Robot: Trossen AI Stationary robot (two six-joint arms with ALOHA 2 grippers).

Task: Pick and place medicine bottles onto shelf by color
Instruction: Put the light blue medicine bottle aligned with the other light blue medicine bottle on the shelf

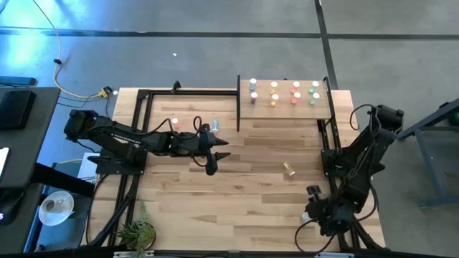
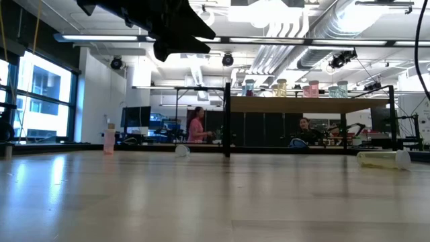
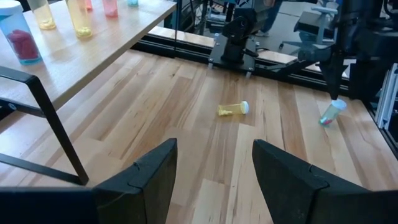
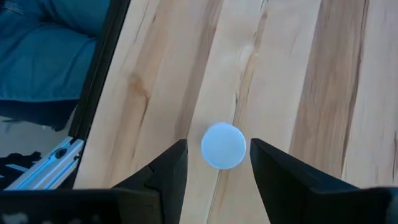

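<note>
The shelf (image 1: 287, 107) stands at the table's far side with several medicine bottles (image 1: 283, 94) upright on it in rows. A yellow bottle (image 1: 289, 169) lies on its side mid-table, also seen as the yellow bottle (image 3: 233, 109). My right gripper (image 4: 217, 162) is near the front right corner, open and pointing down. The white cap (image 4: 223, 145) of a greenish bottle (image 3: 331, 114) shows between its fingers, with a little gap on each side. My left gripper (image 3: 214, 168) hangs open and holds nothing, above the table's middle left (image 1: 213, 156).
Two more bottles (image 1: 199, 123) are on the table beside the left arm, on its far side; one of them is a pink bottle (image 2: 109, 138). The shelf's black uprights (image 1: 238, 104) and the table's black frame (image 1: 326, 147) border the work area. People sit in the room beyond the table.
</note>
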